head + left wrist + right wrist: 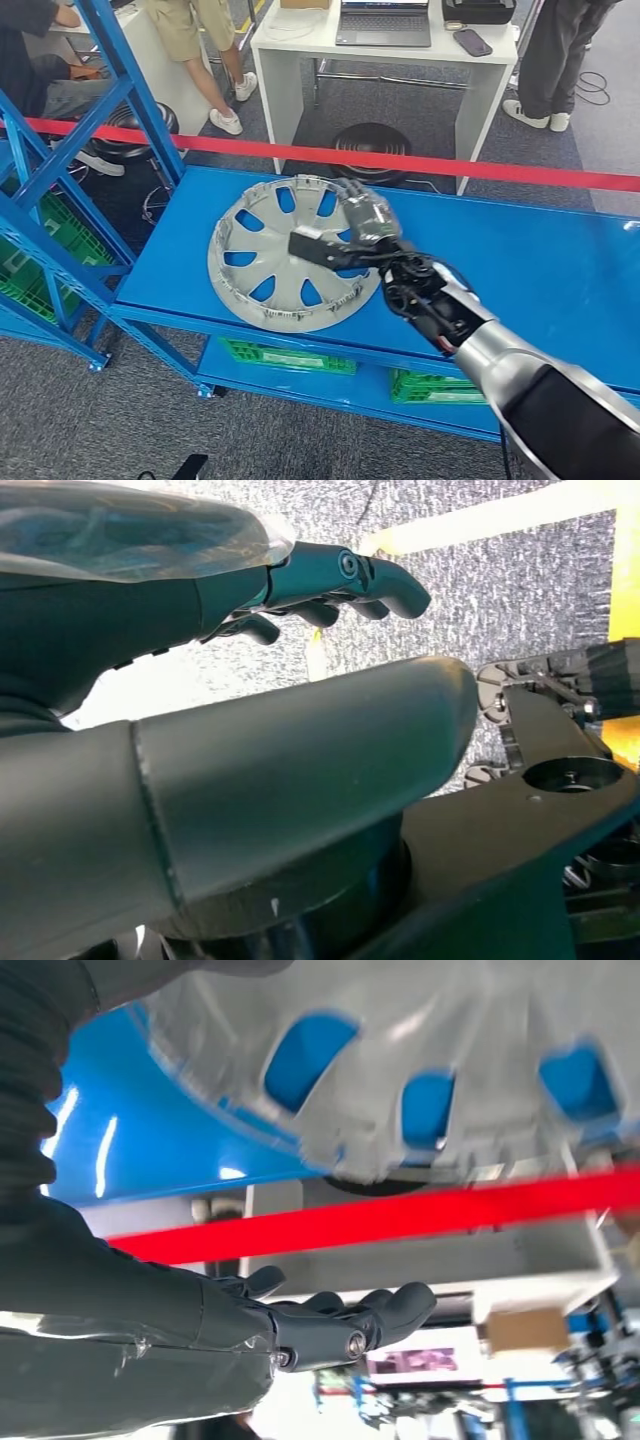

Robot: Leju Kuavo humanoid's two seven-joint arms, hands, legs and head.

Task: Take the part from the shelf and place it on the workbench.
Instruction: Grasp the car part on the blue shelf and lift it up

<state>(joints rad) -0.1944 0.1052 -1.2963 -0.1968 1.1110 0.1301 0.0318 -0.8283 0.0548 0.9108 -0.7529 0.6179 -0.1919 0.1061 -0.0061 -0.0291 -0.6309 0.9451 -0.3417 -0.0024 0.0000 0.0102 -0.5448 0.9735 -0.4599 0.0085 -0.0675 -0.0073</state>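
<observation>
The part is a grey hubcap (264,250) with several cut-out openings, lying flat on the blue workbench (528,270). My right hand (362,235) hovers over the hubcap's right side, the wrist camera mount stretched across its face toward the centre. In the right wrist view the fingers (340,1325) are extended with nothing between them, apart from the hubcap (453,1050), which rests on the blue surface. My left hand (332,585) hangs over the speckled floor, fingers loosely extended and holding nothing.
A red tape barrier (453,165) runs behind the bench. The blue shelf frame (45,200) stands at the left. Green crates (290,357) sit on the lower tier. Beyond the tape are a white table (483,90) with a laptop (383,25) and people standing.
</observation>
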